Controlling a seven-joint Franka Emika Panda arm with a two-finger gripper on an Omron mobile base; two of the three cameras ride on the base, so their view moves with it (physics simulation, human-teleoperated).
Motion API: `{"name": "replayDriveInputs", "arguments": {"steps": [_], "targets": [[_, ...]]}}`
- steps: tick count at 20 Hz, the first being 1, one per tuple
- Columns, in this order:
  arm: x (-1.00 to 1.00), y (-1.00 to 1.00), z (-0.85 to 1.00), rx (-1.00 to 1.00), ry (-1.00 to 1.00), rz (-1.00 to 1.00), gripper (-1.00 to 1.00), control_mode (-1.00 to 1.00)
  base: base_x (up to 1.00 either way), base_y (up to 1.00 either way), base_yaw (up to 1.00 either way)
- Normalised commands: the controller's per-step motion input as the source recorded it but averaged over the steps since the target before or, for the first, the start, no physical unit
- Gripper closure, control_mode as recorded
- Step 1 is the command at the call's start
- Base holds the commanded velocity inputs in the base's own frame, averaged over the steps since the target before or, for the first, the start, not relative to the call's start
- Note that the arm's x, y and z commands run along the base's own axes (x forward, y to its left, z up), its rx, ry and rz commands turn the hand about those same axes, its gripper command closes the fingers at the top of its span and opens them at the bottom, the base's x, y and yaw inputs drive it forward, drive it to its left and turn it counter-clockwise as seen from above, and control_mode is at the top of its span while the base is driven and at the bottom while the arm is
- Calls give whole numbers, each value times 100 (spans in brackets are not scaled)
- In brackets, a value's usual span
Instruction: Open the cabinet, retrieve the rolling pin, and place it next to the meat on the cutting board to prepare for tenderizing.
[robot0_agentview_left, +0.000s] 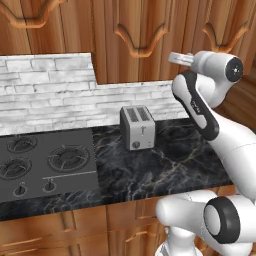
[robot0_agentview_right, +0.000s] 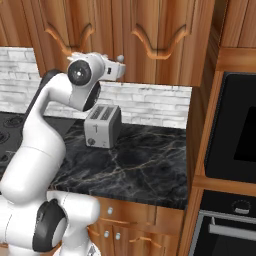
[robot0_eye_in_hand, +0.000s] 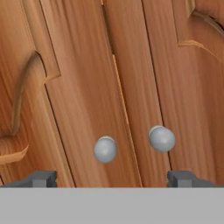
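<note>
Here, wide gripper (robot0_eye_in_hand: 112, 178) facing cabinet (robot0_eye_in_hand: 131, 65) knobs (robot0_eye_in_hand: 105, 149)

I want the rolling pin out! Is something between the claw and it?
Yes. The cabinet doors are shut, so whatever is inside is hidden. The open claw faces their two silver knobs, not touching either yet.

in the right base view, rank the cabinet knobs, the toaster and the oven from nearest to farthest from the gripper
1. Cabinet knobs, right ahead of the open gripper.
2. Toaster, on the counter below it.
3. Oven, far right.
</note>
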Motion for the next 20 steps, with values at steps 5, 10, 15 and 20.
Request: {"name": "replayDriveInputs", "arguments": {"steps": [5, 10, 15, 20], "targets": [[6, 3, 0, 0, 1, 0, -100, -100, 0, 0, 0], [35, 0, 0, 0, 6, 0, -100, -100, 0, 0, 0], [32, 0, 0, 0, 6, 0, -100, -100, 0, 0, 0], [26, 5, 0, 0, 5, 0, -100, -100, 0, 0, 0]]}}
